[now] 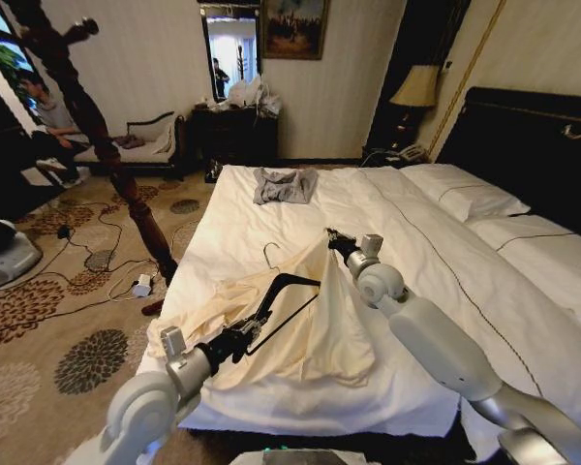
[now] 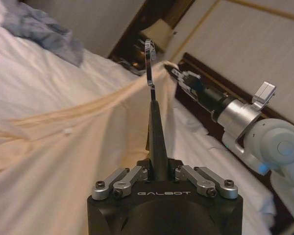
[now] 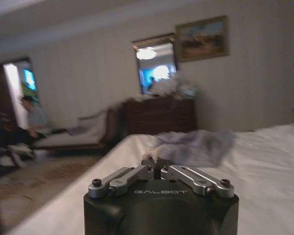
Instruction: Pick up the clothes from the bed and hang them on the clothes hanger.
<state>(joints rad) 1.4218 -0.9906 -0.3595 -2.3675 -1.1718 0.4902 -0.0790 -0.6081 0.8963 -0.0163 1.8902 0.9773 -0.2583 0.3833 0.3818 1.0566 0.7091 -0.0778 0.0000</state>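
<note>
The cream-yellow clothes (image 1: 300, 334) lie on the near left part of the bed (image 1: 407, 213), and one edge is pulled up into a peak. My right gripper (image 1: 331, 235) is shut on that raised edge; in the right wrist view a bit of cream fabric (image 3: 153, 157) sticks out between the closed fingers. My left gripper (image 1: 257, 323) is shut on the black clothes hanger (image 1: 295, 278), holding it tilted over the clothes. The hanger's silver hook (image 2: 149, 58) points towards the far part of the bed. Fabric (image 2: 88, 147) drapes beside the hanger bar (image 2: 157, 137).
A smaller grey garment (image 1: 284, 184) lies at the far end of the bed. A tall dark wooden coat stand (image 1: 97, 126) rises left of the bed over patterned carpet with cables. Pillows (image 1: 465, 194) and the black headboard (image 1: 533, 136) are on the right.
</note>
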